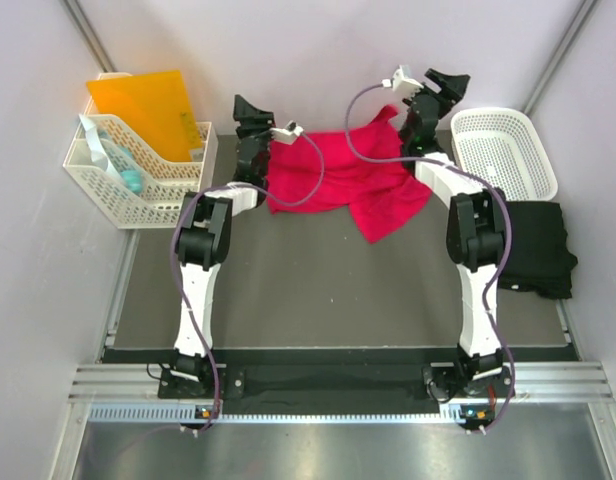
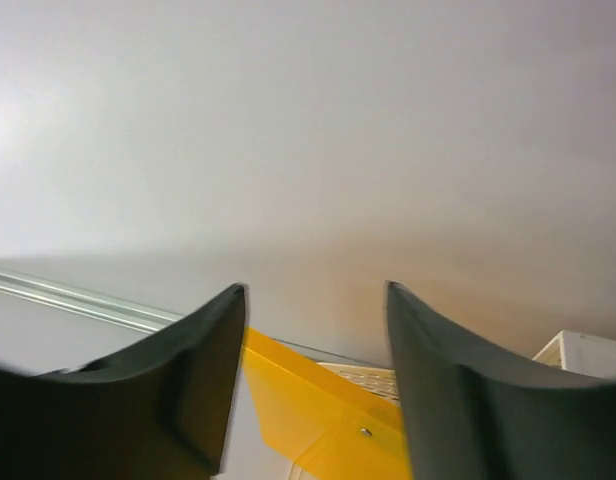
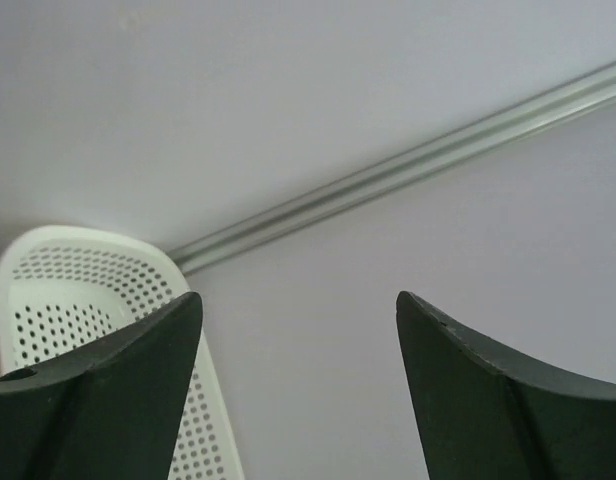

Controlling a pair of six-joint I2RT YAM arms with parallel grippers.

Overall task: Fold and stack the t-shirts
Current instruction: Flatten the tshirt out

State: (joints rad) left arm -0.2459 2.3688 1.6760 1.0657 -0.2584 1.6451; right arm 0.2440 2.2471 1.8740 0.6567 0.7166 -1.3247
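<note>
Surface: a dark grey table mat [image 1: 318, 300] inside a pale-walled booth, with both arms bolted at its near edge
Red shirt: the pinkish-red t-shirt [image 1: 333, 180] lies rumpled and partly doubled over at the far middle of the mat, between the two grippers and below both sets of jaws, with one corner trailing toward the near right
Black shirt: the black t-shirt [image 1: 536, 248] lies bunched at the mat's right edge, to the right of and well below the right jaws, on the near side of the white lattice basket [image 1: 503, 150]
Left gripper: the left gripper [image 2: 316, 300] is raised and tipped up toward the back wall, jaws parted with nothing between them; the red cloth's left edge lies beneath it
Right gripper: the right gripper [image 3: 298, 310] is lifted too, jaws spread wide and empty; the basket's rim shows beside one finger
Beyond the left jaws: an orange folder [image 1: 143, 105] stands in a white organiser [image 1: 138, 190]
Handling: both shirts look light and limp, so they will likely sag and drape from any pinch; neither slippery nor fragile, though a deep bite may catch several layers
Where to hold: probably two outer corners of one edge, one per jaw, so the cloth hangs flat; from above it is hard to tell hem from collar in the crumple
</note>
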